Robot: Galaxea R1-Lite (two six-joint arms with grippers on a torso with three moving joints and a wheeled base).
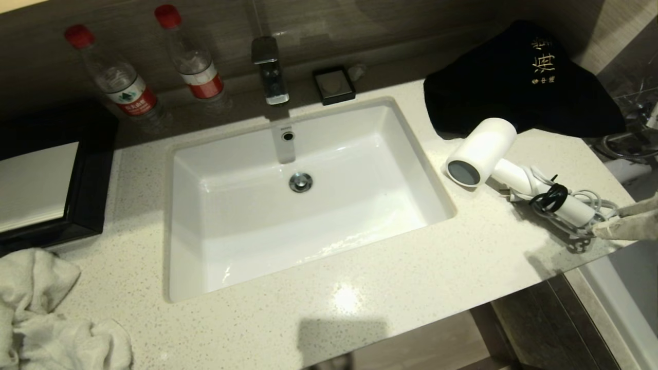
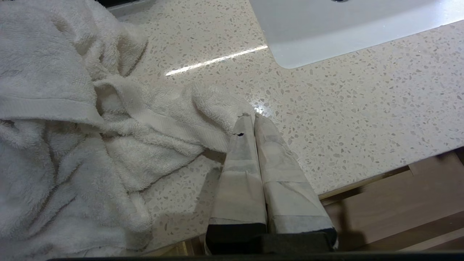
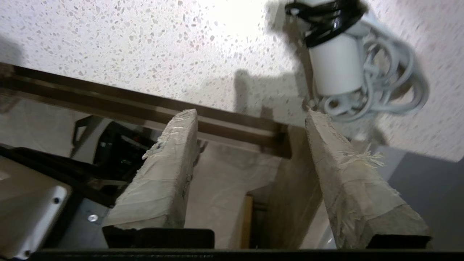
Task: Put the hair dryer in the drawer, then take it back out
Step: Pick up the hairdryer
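Speckled counter, hair dryer beside gold-lettered black cloth, right gripper spread, left gripper clenched.

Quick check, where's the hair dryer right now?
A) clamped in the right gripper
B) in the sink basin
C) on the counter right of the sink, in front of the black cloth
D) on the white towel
C: the hair dryer lies on the counter right of the sink, before the black cloth; the open right gripper holds nothing.
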